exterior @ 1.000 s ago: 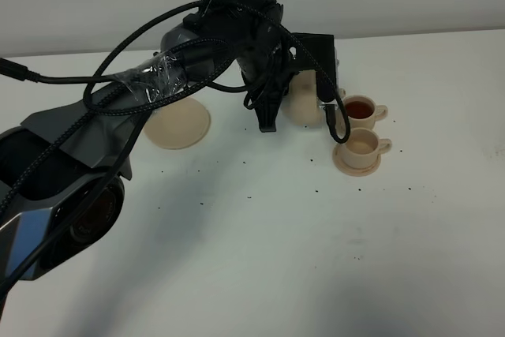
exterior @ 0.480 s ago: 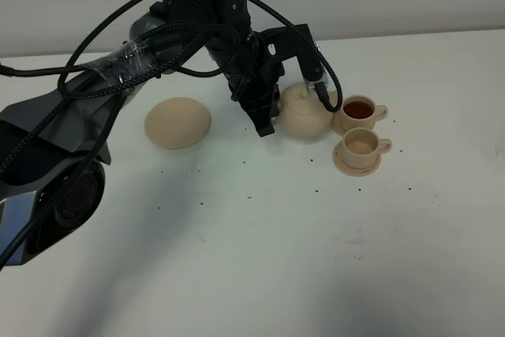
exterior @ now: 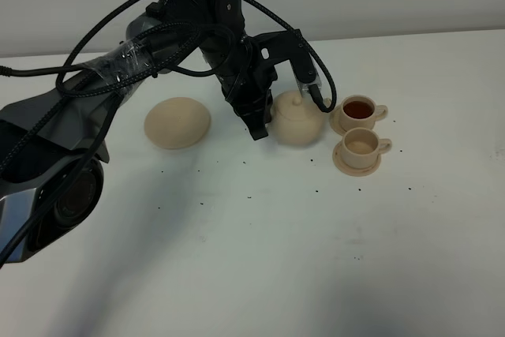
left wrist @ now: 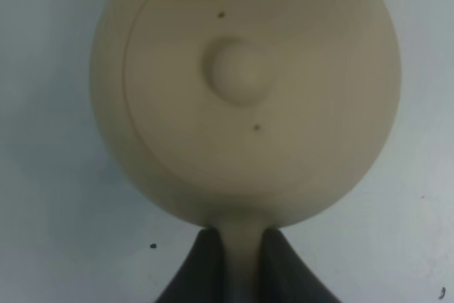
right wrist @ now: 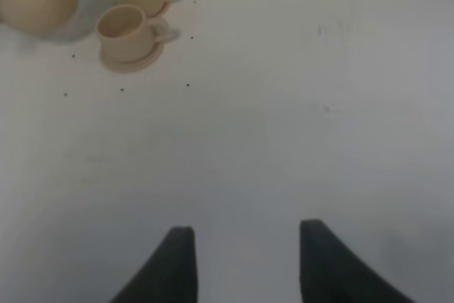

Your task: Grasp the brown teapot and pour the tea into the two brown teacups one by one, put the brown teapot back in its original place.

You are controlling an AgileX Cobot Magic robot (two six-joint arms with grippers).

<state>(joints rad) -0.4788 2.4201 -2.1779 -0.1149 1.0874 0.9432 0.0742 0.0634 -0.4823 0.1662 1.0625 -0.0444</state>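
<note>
Brown teapot (exterior: 298,120) tight in left gripper (left wrist: 242,243) (right gripper (right wrist: 246,230) agape), open tabletop (exterior: 276,258) nearside.

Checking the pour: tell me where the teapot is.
Exterior high view: the brown teapot is just left of the two teacups, handle in the left gripper.

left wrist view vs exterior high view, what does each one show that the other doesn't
Only the left wrist view: the brown teapot close up from above, its lid knob, and the left end effector shut on its handle.

Only the exterior high view: two teacups on saucers, the far teacup holding dark tea and the near teacup pale inside. It also shows a round tan saucer and the left arm.

Both: the brown teapot and the white table.
</note>
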